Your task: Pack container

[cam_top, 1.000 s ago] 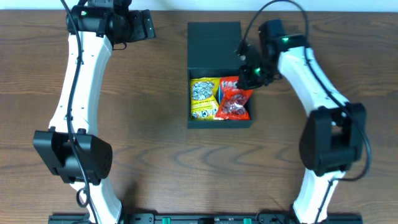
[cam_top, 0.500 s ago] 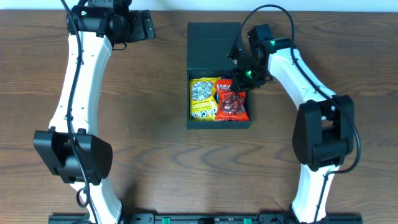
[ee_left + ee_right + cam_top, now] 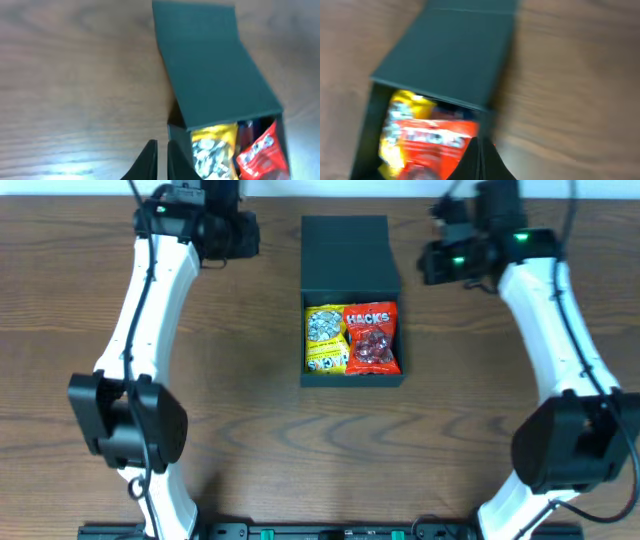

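The dark container [image 3: 352, 376] stands open mid-table with its flap lid [image 3: 345, 252] folded back toward the far side. Inside it lie a yellow snack packet [image 3: 325, 338] and a red snack packet [image 3: 372, 338], side by side. My left gripper [image 3: 243, 235] hovers to the left of the lid, shut on nothing. In the left wrist view, the left gripper [image 3: 162, 141] is just beside the container's wall [image 3: 177, 145]. My right gripper [image 3: 432, 260] hangs to the right of the lid, shut and empty. The right wrist view shows the right gripper [image 3: 481, 140] high over the table to the right of the container, clear of it.
Brown wooden tabletop [image 3: 240, 380] surrounds the container on all sides. Both white arms reach in from the near edge, one along each side of the table.
My right gripper has left the red packet in the container and drawn back up and to the right. The left gripper has closed and shifted slightly toward the box.
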Robot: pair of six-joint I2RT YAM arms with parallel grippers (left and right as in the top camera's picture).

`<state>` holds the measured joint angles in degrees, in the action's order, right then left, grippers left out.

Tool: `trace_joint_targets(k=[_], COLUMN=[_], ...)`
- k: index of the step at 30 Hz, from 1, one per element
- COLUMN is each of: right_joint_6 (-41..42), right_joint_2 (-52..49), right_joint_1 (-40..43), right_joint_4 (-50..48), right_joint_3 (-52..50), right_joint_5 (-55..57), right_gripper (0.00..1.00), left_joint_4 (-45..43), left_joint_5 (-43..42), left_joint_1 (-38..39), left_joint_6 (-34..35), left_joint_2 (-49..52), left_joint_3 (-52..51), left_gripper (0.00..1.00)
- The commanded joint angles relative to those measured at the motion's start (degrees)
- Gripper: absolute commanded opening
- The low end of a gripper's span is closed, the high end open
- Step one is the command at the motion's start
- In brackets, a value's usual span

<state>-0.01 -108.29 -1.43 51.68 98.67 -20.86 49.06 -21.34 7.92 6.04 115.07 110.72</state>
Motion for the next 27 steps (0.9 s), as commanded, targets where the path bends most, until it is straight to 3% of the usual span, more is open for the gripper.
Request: trace_joint_targets(k=[1, 2, 5, 9, 12, 16, 20, 24, 27], right_joint_6=[1.77, 2.36, 7.39, 2.62, 3.98, 7.32, 8.13, 8.13, 8.15], right_joint_2=[-0.83, -0.81, -0.83, -0.92, -2.38, -8.72, -16.61, -24.02, -27.17], right_joint_1=[2.71, 3.37, 4.66, 3.58, 2.45, 2.29, 1.81, 1.36, 1.46], right_joint_4=[1.70, 2.32, 4.09, -1.92, -6.75, -8.76, -8.13, -2.97, -1.33], right_joint_3=[-0.13, -0.13, -0.17, -3.04, -5.81, -5.62, 0.87, 11.56, 16.15], right_joint_5=[-0.13, -0.15, -0.26, -0.20, 0.52, -5.29, -9.81, -10.08, -10.34], right_gripper=[0.02, 0.01, 0.01, 0.01, 0.02, 0.01, 0.02, 0.02, 0.02], left_joint_4=[0.74, 0.55, 0.17, -3.15, -3.54, -8.15, -13.27, -9.25, -7.02], left_joint_5=[-4.04, -4.00, -4.15, -3.91, -4.50, -10.95, -11.43, -12.04, -17.25], left_joint_1=[0.00, 0.00, 0.00, 0.66, 1.27, 1.53, 1.31, 1.46, 1.49], left_joint_6=[-0.76, -0.94, 0.61, 4.17, 8.59, 12.96, 17.55, 17.57, 17.62], left_joint_2=[2.05, 2.05, 2.05, 3.91, 7.76, 12.83, 16.76, 22.03, 26.21], left_joint_3=[-1.75, -1.81, -1.84, -2.78, -2.78, -2.60, 1.97, 9.97, 13.68], left_gripper=[0.10, 0.06, 0.06, 0.06, 0.05, 0.06, 0.05, 0.06, 0.05])
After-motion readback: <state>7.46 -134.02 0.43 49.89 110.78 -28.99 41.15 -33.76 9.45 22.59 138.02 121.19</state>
